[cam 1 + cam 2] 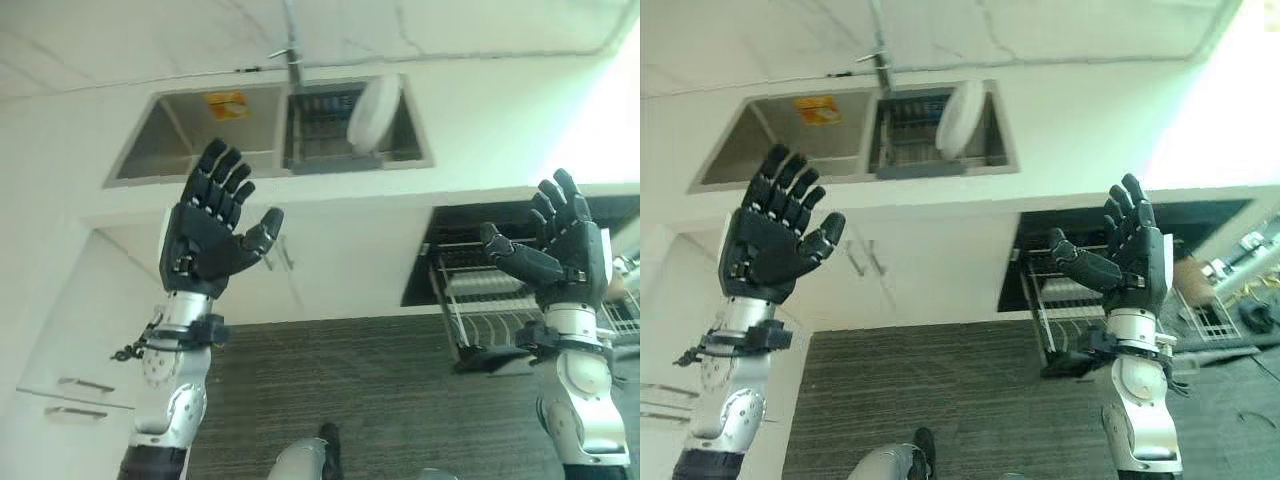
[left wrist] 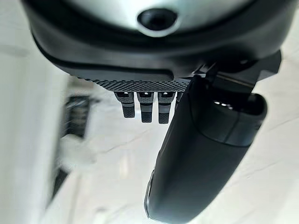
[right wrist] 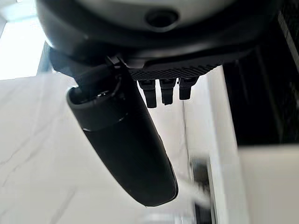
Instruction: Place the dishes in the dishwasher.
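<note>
A white plate is standing on edge in the rack inside the right basin of the sink. The dishwasher rack is sitting pulled out below. The left hand and right hand are hovering with fingers spread, holding nothing.

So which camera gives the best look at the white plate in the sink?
The left eye view: the white plate stands on edge in the sink's right basin, unobstructed. The right eye view shows it equally whole, slightly smaller. The wrist views give only blurred pale shapes past each hand's fingers.
</note>
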{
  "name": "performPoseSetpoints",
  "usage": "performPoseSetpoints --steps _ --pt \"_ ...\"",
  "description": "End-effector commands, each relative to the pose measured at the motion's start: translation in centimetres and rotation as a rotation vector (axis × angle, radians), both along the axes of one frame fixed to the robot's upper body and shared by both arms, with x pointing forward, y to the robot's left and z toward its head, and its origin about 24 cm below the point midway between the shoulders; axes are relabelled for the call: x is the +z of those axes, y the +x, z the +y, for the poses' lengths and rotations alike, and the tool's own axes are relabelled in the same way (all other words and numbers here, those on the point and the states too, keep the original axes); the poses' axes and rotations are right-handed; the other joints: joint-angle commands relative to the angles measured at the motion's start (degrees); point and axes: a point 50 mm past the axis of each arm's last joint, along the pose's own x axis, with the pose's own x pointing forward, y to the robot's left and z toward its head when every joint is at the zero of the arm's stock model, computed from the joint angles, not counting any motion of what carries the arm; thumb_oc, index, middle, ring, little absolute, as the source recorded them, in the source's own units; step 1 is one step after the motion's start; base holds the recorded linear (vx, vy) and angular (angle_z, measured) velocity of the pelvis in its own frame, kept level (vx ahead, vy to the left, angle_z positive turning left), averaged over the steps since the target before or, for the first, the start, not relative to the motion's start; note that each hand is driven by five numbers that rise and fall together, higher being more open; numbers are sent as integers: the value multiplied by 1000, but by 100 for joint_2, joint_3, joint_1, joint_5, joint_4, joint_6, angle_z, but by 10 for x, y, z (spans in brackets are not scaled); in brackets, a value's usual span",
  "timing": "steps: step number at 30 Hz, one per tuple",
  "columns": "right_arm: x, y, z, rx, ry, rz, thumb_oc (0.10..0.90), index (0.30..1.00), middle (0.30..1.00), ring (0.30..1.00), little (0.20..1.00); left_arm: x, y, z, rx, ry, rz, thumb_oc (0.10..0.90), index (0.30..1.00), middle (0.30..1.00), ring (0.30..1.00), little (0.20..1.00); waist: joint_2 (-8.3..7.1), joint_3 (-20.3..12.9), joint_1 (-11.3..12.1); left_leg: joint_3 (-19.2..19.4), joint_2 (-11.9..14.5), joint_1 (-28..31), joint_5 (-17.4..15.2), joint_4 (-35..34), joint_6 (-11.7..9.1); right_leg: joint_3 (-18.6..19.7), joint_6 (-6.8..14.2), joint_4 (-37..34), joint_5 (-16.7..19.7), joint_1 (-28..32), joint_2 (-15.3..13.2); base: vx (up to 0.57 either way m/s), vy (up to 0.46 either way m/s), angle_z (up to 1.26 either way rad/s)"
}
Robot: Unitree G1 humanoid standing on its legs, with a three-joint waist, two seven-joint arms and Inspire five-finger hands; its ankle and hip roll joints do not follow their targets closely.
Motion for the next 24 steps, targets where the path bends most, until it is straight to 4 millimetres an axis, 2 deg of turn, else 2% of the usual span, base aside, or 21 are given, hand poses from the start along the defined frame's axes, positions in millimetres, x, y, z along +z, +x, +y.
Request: performPoseSetpoints --steps 1,2,3,4,6,8,10,11,14,17,19,22,24 --pt "39 -2 -4 -45 -57 -195 800 900 900 900 900 51 -25 -7 3 109 -307 800 900 900 900 900 120 -477 -53 -674 314 15 -86 -100 -480 -471 -67 -315 568 181 569 249 325 24" --pt "39 -2 -3 -43 -57 -195 800 900 900 900 900 51 -25 -7 4 116 -310 800 900 900 900 900 133 -467 -61 -694 302 35 -92 -100 -463 -475 -70 -285 606 184 568 144 195 17" --pt "38 -3 -1 -39 -55 -193 800 900 900 900 900 53 -24 -10 2 132 -315 800 900 900 900 900 164 -452 -73 -741 242 92 -122 -100 -403 -480 -83 55 704 137 550 195 290 18" --pt "37 -4 2 -24 -59 -186 800 900 900 900 900 54 -24 -12 -2 144 -314 800 900 900 900 900 201 -417 -96 -781 165 212 -173 -100 -331 -527 -100 755 834 -86 532 225 342 15" --pt "37 -2 4 -3 -66 -181 800 900 900 900 900 54 -24 -14 11 148 -304 800 900 900 900 900 205 -359 -134 -710 156 297 -209 -100 -326 -559 -149 1150 716 -430 601 157 205 4" --pt "38 0 5 15 -65 -174 800 900 900 900 900 52 -21 -13 24 141 -274 800 900 900 900 900 130 -329 -170 -608 173 349 -239 -100 -371 -723 -207 639 393 -614 1021 185 20 -3" --pt "39 0 4 28 -59 -183 800 900 900 900 900 48 -20 -11 31 136 -250 800 900 900 900 900 81 -285 -209 -564 208 435 -316 -100 -409 -856 -199 82 442 -673 1134 171 -75 -17" --pt "39 -3 1 38 -52 -201 800 900 900 900 900 44 -21 -9 39 142 -238 800 900 900 900 900 19 -217 -249 -487 248 527 -405 -100 -448 -966 -165 -344 503 -801 1102 130 -152 5" --pt "40 -3 -1 56 -54 -218 800 900 900 900 900 39 -22 -9 42 155 -219 800 900 900 900 900 -182 -140 -339 -388 154 655 -608 -100 -469 -702 -36 -344 619 -1453 871 131 -177 -13" --pt "39 -7 -3 47 -4 -238 800 900 900 900 900 36 -23 -10 45 176 -204 800 900 900 900 900 -286 -134 -390 -420 110 813 -825 -100 -443 -541 80 -344 873 -1885 700 249 -264 5" --pt "37 -8 -5 34 12 -232 800 900 900 900 900 33 -23 -10 44 175 -185 800 900 900 900 900 -310 -203 -399 -434 126 916 -895 -100 -458 -515 56 -344 565 -1861 747 287 -287 32" --pt "37 -3 1 42 -2 -213 800 900 900 900 900 32 -22 -11 33 161 -164 800 900 900 900 900 -319 -399 -404 -350 220 1166 -1014 -100 -509 -601 25 -344 299 -1730 883 328 -328 23" --pt "38 -1 5 58 -20 -210 800 900 900 900 900 31 -22 -12 41 146 -167 800 900 900 900 900 -281 -483 -426 -242 302 1344 -1021 -100 -598 -657 -71 -344 193 -1648 997 351 -367 3"
